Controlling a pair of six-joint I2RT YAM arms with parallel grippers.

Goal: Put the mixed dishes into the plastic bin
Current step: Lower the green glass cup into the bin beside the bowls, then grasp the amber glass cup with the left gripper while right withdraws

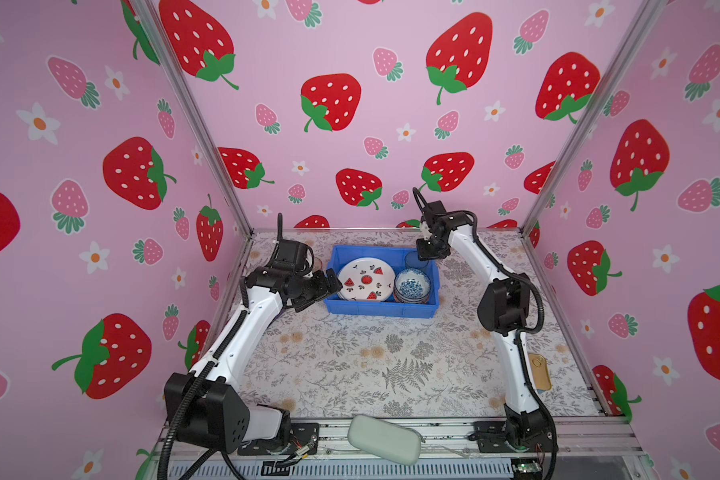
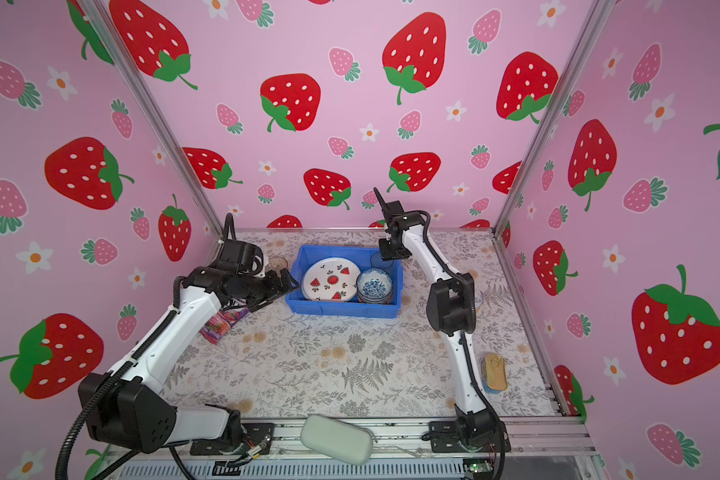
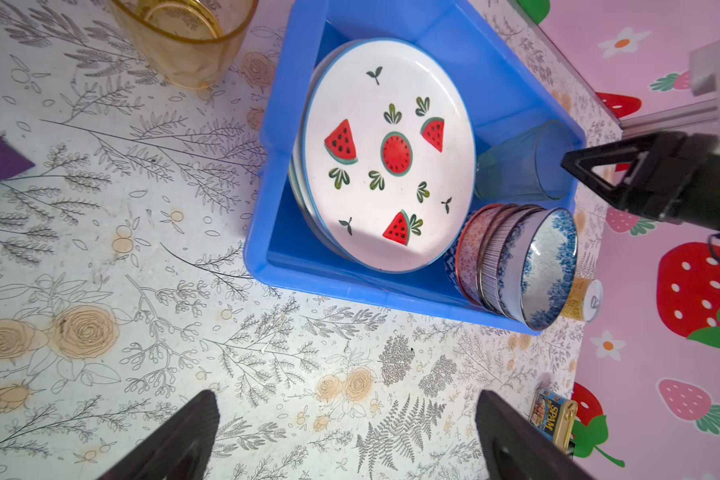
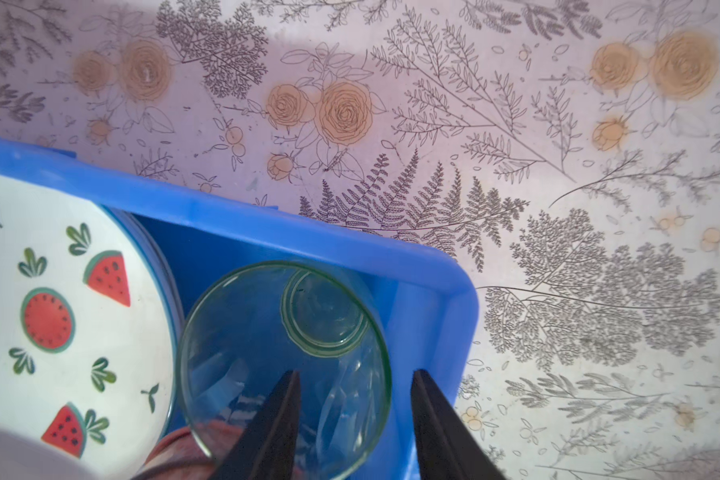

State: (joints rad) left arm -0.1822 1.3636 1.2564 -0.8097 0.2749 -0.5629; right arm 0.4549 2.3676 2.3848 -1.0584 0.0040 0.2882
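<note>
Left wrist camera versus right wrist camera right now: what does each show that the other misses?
Only the left wrist view: the amber tumbler on the table outside the blue bin, the stacked bowls seen whole inside it, and a Spam tin. Only the right wrist view: straight down into the green tumbler, the right pincer open, one finger inside its rim, one outside. Both: bin, watermelon plate, green tumbler.

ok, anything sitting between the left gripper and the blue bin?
Nothing. In the left wrist view only bare floral tablecloth lies between the open left gripper and the near wall of the blue bin.
</note>
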